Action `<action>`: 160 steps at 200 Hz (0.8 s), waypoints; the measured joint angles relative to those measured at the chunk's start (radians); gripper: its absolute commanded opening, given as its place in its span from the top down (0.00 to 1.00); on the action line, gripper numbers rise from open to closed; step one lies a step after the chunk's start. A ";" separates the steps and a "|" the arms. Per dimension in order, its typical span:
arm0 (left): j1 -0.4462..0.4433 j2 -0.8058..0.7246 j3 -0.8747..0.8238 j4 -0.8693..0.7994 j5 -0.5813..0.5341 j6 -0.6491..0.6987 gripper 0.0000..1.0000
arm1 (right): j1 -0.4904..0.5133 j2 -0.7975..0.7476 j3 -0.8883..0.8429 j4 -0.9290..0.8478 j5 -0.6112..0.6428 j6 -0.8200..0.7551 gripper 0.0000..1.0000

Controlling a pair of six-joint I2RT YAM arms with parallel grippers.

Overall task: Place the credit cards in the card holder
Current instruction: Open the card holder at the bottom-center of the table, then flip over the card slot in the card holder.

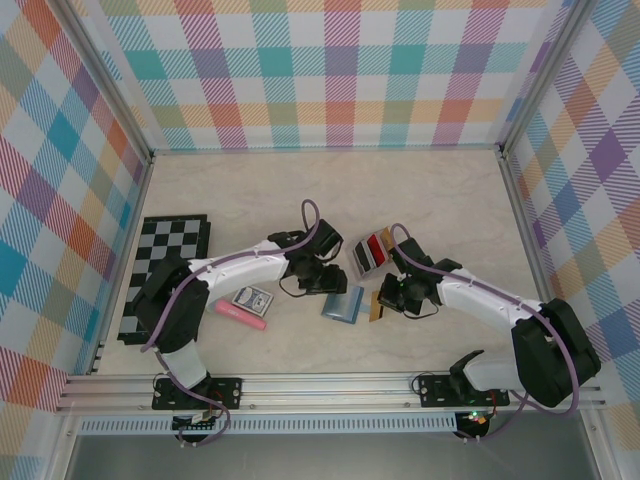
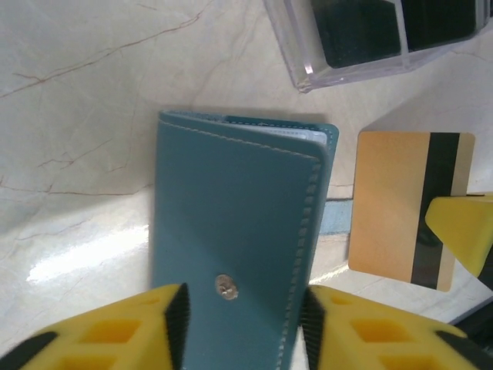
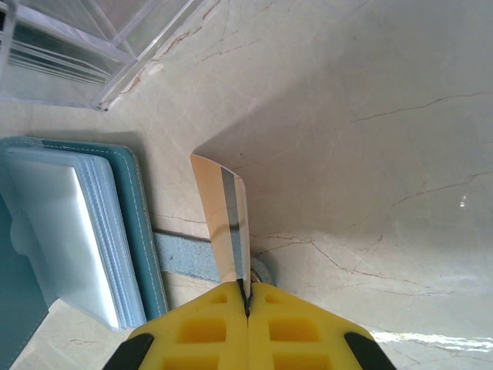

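Observation:
The teal-blue card holder (image 2: 231, 208) lies at mid-table, its stitched cover with a metal snap standing between my left gripper's (image 2: 245, 308) pads. Both pads are near its edges, and that gripper is still closing on it. In the right wrist view the card holder (image 3: 69, 231) is folded open, showing pale blue slots. My right gripper (image 3: 248, 291) is shut on a tan-gold credit card (image 3: 223, 216) with a dark stripe, held edge-up just right of the holder. From above, this card (image 1: 378, 307) sits beside the holder (image 1: 343, 303). More credit cards, red and black, stand in a clear box (image 1: 368, 252).
A blue-and-white playing-card box (image 1: 252, 298) and a pink stick (image 1: 240, 313) lie left of the holder. A checkerboard (image 1: 165, 270) covers the left side. The clear box (image 2: 362, 38) stands close behind both grippers. Metal frame rails and plaid walls enclose the table.

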 measured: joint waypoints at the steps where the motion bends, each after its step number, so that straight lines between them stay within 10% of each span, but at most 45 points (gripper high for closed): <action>1: 0.000 0.000 0.000 0.001 0.000 -0.002 0.74 | 0.000 0.000 0.000 0.000 0.000 0.000 0.97; 69: 0.030 -0.068 -0.040 -0.002 -0.038 -0.016 1.00 | 0.000 0.010 0.023 -0.024 0.029 -0.030 0.98; 160: 0.073 -0.182 -0.312 0.183 0.070 -0.166 1.00 | -0.019 -0.046 0.060 -0.111 0.052 -0.096 0.96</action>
